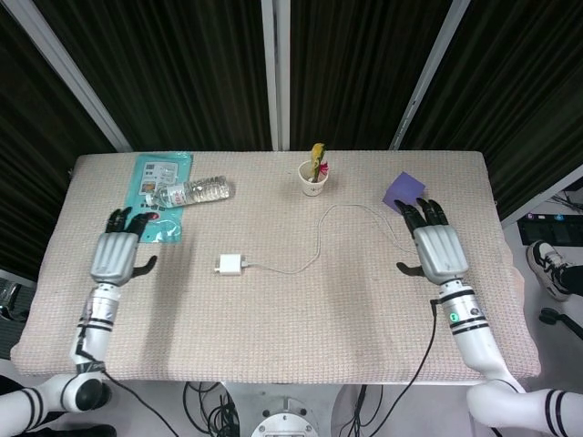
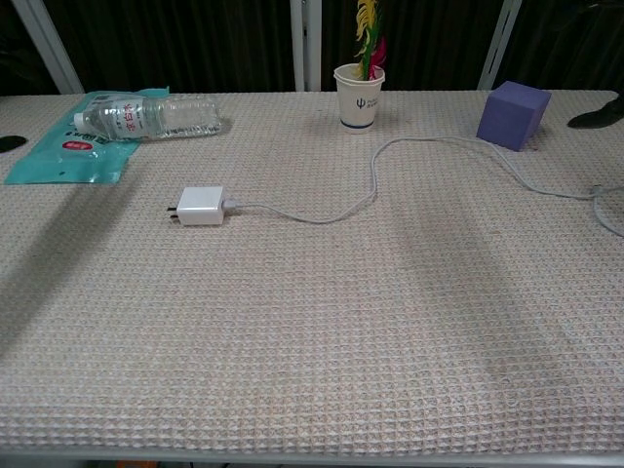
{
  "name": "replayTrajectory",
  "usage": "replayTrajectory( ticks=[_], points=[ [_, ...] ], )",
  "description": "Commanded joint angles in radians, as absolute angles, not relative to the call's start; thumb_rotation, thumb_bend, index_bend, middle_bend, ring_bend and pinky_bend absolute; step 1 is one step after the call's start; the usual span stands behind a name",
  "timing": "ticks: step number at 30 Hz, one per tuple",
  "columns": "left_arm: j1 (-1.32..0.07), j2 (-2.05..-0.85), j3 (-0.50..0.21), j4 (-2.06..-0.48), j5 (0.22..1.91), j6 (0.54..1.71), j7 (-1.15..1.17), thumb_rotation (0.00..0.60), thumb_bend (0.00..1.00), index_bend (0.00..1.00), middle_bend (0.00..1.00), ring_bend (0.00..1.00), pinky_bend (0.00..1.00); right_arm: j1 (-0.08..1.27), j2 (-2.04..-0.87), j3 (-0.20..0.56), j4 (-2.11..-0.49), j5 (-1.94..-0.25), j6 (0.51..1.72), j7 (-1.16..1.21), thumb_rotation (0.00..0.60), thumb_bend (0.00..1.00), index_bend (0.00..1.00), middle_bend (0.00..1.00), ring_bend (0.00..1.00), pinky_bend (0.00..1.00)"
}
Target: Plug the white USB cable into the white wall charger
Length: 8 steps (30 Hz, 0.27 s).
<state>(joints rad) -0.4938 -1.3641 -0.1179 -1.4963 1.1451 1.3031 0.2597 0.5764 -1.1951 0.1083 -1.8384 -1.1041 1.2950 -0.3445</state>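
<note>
The white wall charger (image 1: 230,265) (image 2: 201,206) lies on the table left of centre, prongs pointing left. The white USB cable (image 1: 319,238) (image 2: 375,175) sits plugged into the charger's right side and curves up and over toward the right edge. My left hand (image 1: 117,257) hovers at the far left, fingers spread, holding nothing, well away from the charger. My right hand (image 1: 437,250) is at the far right with its fingers spread and empty; only a dark fingertip shows at the right edge of the chest view.
A water bottle (image 1: 193,191) (image 2: 146,113) lies on a teal packet (image 1: 153,195) at the back left. A paper cup (image 1: 313,177) (image 2: 359,96) with a flower stands at the back centre, a purple cube (image 1: 402,191) (image 2: 513,114) at the back right.
</note>
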Motion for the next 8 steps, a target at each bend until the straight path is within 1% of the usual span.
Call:
replayTrajectory(
  ticks=[1, 4, 8],
  points=[
    [-0.376, -1.242, -0.061, -1.532, 1.214, 1.398, 0.184, 0.600, 0.23, 0.15, 0.16, 0.00, 0.00, 0.443, -1.092, 0.021, -1.849, -1.256, 1.394, -0.194, 0.600, 0.07, 0.00, 0.15, 0.00, 0.00],
    [-0.313, -1.189, -0.035, -1.565, 1.220, 1.439, 0.162, 0.600, 0.22, 0.16, 0.16, 0.00, 0.00, 0.378, -1.062, -0.013, -1.833, -1.324, 1.442, -0.117, 0.600, 0.08, 0.00, 0.15, 0.00, 0.00],
    [-0.241, -1.154, -0.010, -1.611, 1.252, 1.513, 0.148, 0.600, 0.22, 0.16, 0.16, 0.00, 0.00, 0.307, -1.053, -0.038, -1.813, -1.384, 1.510, -0.070, 0.600, 0.08, 0.00, 0.15, 0.00, 0.00]
  ],
)
